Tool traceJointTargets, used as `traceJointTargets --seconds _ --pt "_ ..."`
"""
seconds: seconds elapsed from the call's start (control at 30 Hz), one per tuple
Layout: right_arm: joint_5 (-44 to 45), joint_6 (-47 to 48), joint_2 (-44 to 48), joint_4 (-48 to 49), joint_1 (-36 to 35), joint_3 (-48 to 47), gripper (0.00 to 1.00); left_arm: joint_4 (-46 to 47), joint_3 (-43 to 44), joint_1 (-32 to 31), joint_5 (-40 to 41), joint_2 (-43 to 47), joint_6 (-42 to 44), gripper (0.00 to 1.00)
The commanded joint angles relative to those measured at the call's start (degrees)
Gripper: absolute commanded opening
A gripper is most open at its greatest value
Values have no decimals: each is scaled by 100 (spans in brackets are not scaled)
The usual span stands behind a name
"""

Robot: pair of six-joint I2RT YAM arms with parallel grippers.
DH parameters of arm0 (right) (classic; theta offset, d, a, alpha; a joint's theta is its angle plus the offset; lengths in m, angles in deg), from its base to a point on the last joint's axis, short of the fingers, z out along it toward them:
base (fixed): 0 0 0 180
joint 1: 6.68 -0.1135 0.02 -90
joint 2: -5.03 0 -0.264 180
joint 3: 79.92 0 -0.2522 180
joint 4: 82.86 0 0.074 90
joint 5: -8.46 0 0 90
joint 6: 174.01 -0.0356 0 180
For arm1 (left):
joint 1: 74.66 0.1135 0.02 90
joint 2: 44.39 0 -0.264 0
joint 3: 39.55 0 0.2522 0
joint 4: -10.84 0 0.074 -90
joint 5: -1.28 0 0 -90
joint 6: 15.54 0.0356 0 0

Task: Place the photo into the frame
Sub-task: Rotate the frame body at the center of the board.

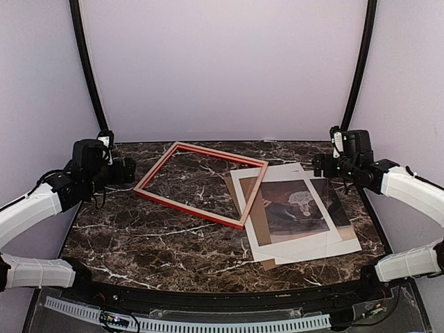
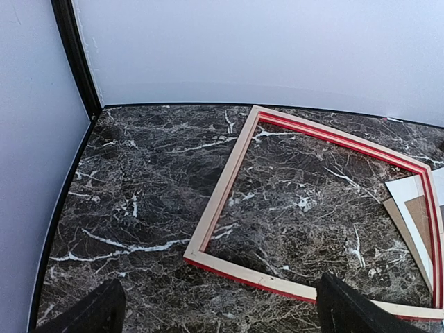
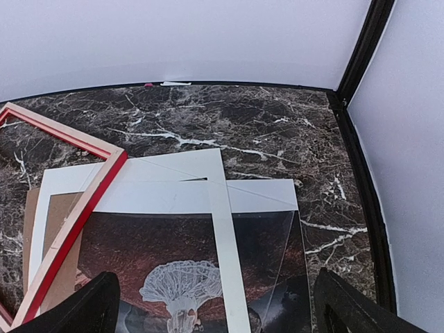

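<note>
frame (image 1: pixel 222 154) rt corner over photo (image 1: pixel 295 207) edge | L gripper (image 1: pixel 127 170) – R gripper (image 1: pixel 320 165): both spread

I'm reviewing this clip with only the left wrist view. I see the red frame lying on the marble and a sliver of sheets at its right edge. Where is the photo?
Observer: The photo lies face up on the right side of the table, right of the frame, among loose sheets.
Operator: Is anything covering it?
Observer: Yes. In the right wrist view, a strip of a white mat crosses over the picture.
Operator: And the right gripper?
Observer: The right gripper is open and holds nothing, raised near the far right corner of those sheets.
</note>
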Motion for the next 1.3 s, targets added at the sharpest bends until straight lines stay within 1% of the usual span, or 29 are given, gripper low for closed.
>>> traceJointTargets --seconds 0.0,0.17,0.37,0.5,0.63,0.73,0.83,0.97,1.1,1.27 --pt "231 16 99 409 -78 -166 99 12 117 38 78 -87 -256 99" --pt "284 23 106 510 -107 -194 99 54 81 41 -139 -295 -684 99" --pt "290 -32 42 519 -141 -260 99 58 40 32 -463 -874 -1414 99" --pt "204 -66 27 635 -156 -149 99 73 116 -28 -661 -1501 -1912 99" --pt "59 -158 -189 717 -170 -182 99 56 241 -140 -878 -2156 -2402 98" --pt "-74 -199 -402 685 -183 -300 99 71 509 -279 -1075 -2663 -2740 98" --pt "-158 -201 -576 691 -195 -355 99 -126 901 -409 -1120 -3331 -3025 99" --pt "-317 -243 -671 708 -209 -327 99 -455 1415 -583 -1086 -3960 -3122 98" --pt "-433 -261 -710 728 -209 -279 99 -763 1834 -826 -1001 -4358 -3117 96" --pt "-553 -235 -736 784 -201 -288 99 -930 2052 -1009 -829 -4726 -3195 93"
